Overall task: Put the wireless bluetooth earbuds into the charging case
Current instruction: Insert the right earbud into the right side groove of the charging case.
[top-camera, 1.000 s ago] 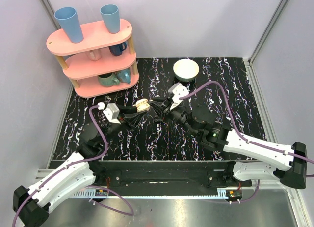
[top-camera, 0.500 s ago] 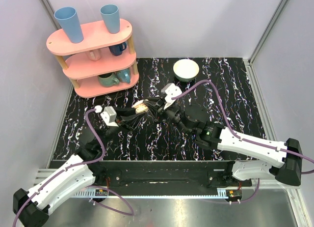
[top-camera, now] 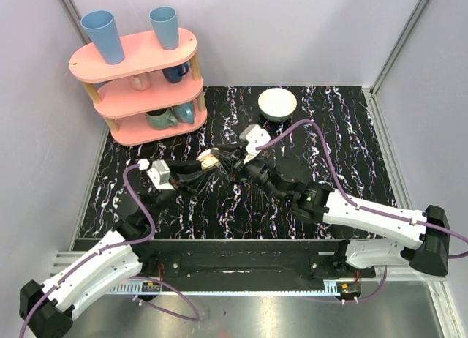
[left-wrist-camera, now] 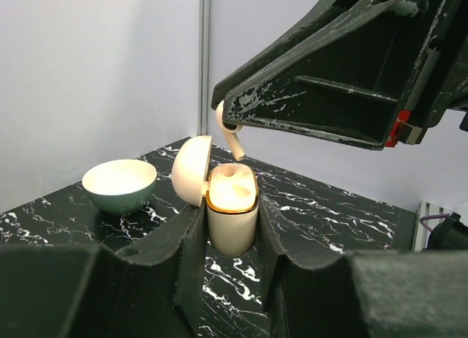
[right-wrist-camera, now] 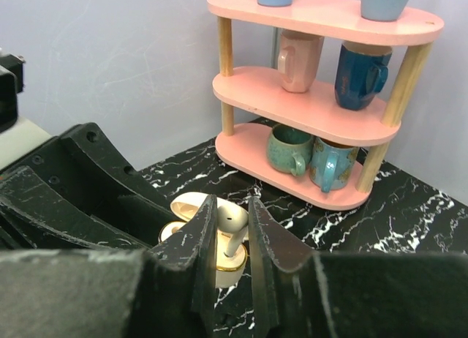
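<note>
— Where is the charging case [left-wrist-camera: 232, 206]?

— Upright between the left fingers [left-wrist-camera: 183, 243], which are closed against its two sides. It is cream-coloured, and its lid [left-wrist-camera: 191, 170] is swung open to the left. Inside the gold-rimmed mouth there is a pale rounded shape, but I cannot tell whether that is the other earbud.

— And the earbud [left-wrist-camera: 228, 129] you can see?

— It is pinched in the tips of the right fingers [right-wrist-camera: 201, 239], which are nearly closed with only the bud between them. Its head is up in the grip. Its stem points down at the open mouth and ends just above the rim. Whether it touches the rim, I cannot tell.

— Does the case rest on anything?

— I cannot tell if its base meets the counter [top-camera: 344, 133], which is black with white veining. From above, both arms meet near the counter's middle.

— What is around them?

— A white bowl [top-camera: 278, 104] with a green outside sits well behind, towards the back wall. At the rear left is a pink three-tier shelf [top-camera: 139, 56]. Two blue cups [top-camera: 102, 34] stand on its top tier, and there are mugs [right-wrist-camera: 292, 151] on the two lower tiers.
</note>
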`<action>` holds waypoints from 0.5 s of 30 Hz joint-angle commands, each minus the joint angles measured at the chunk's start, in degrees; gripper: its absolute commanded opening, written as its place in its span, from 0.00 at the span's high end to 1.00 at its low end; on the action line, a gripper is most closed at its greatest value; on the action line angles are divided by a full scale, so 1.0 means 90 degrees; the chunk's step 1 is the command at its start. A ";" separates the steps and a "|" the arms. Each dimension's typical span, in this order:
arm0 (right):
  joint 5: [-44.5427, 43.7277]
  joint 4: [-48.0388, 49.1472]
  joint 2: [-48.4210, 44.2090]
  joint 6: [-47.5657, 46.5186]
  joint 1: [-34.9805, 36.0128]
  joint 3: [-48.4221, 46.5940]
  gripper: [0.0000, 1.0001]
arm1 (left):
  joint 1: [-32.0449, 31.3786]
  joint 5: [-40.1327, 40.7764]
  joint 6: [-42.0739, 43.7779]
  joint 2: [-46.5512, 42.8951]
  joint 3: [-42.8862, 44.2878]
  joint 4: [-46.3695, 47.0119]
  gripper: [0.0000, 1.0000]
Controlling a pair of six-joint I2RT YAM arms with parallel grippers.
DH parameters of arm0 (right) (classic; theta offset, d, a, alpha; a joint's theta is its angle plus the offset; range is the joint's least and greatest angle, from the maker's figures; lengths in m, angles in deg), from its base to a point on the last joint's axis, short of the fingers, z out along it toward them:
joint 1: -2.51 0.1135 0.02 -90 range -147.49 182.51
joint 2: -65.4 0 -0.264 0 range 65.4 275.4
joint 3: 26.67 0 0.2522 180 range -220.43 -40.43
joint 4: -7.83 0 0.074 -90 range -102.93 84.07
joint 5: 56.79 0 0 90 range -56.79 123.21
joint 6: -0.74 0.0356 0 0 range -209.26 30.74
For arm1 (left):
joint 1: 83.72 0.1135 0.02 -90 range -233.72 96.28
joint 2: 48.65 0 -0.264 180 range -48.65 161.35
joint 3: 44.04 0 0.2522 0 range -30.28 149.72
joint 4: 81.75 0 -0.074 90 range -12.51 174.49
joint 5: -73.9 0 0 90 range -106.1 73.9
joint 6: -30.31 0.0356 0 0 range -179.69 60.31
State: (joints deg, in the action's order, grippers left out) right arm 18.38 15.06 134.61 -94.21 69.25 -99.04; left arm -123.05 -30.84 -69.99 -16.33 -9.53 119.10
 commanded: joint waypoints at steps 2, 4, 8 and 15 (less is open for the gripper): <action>0.0173 0.0460 -0.0005 -0.0153 0.0065 -0.0031 0.99 | -0.0015 -0.0130 -0.0193 -0.0085 -0.0070 0.0715 1.00; 0.0202 0.0489 0.0015 -0.0163 0.0075 0.0018 0.99 | -0.0005 -0.0159 -0.0212 -0.0085 -0.0070 0.0744 1.00; 0.0183 0.0470 0.0054 -0.0202 0.0065 0.0037 0.99 | -0.0005 -0.0169 -0.0261 -0.0114 -0.0079 0.0851 1.00; 0.0251 0.0470 0.0054 -0.0221 0.0075 0.0096 0.99 | -0.0005 -0.0120 -0.0290 -0.0202 -0.0031 0.0861 1.00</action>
State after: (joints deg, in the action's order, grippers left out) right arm 19.43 17.14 134.92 -95.06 69.27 -98.58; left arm -123.05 -31.09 -71.83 -17.10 -10.20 121.59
